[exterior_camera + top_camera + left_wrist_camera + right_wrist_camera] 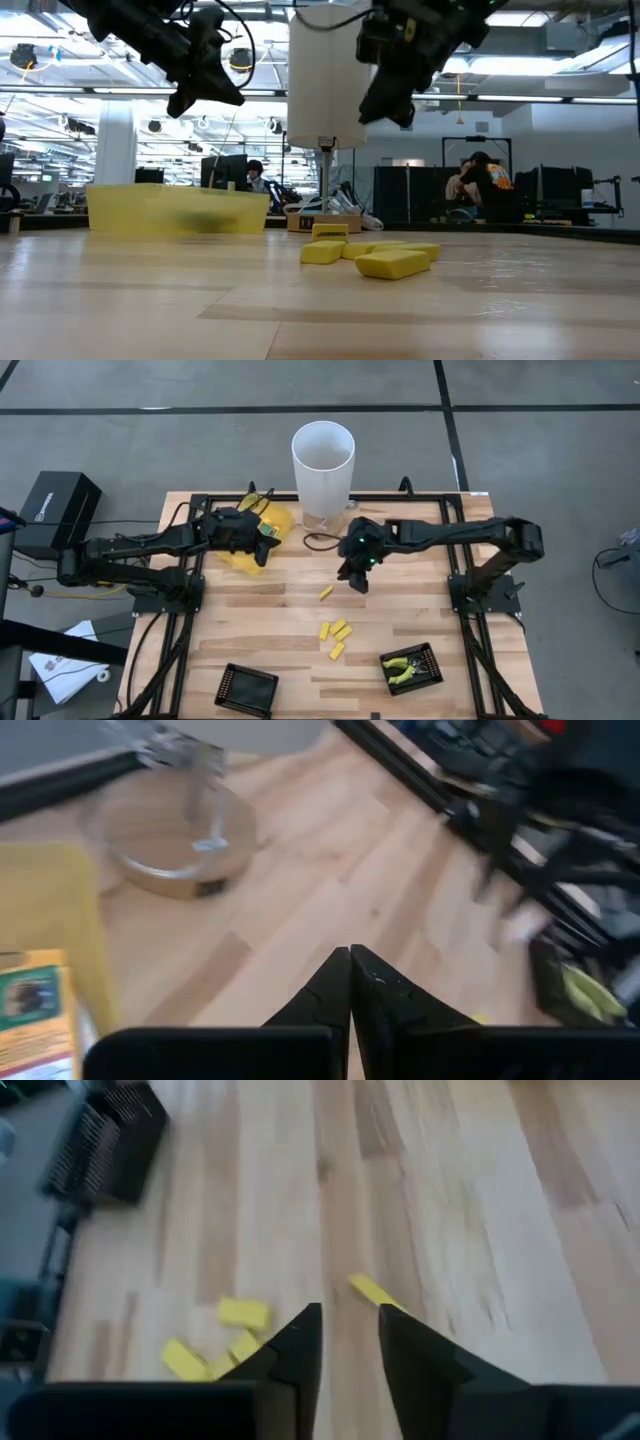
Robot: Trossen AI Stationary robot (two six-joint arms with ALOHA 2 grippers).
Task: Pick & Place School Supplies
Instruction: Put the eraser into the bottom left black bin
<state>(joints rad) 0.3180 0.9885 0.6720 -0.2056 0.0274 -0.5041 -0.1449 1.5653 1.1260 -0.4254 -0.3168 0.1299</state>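
Several short yellow oblong pieces lie flat on the wooden table: one alone (325, 592) (372, 1290), a small cluster (337, 636) (243, 1314) nearer the front edge. My right gripper (357, 580) (350, 1330) hangs open above the table just beyond the lone piece, with nothing between its fingers. My left gripper (266, 550) (350, 970) is shut and empty, up in the air over the translucent yellow pouch (283, 522). A yellow-orange packet with a green label (35, 1020) shows beside the left fingers. Yellow-green plier-like tools (403, 668) lie in the right black tray (430, 656).
A tall white cylinder (322, 460) stands at the table's far edge, between the two arms. A second black tray (246, 688) sits at the front left. Black frame rails (470, 590) run along both sides. Bare wood lies between the pieces and the left arm.
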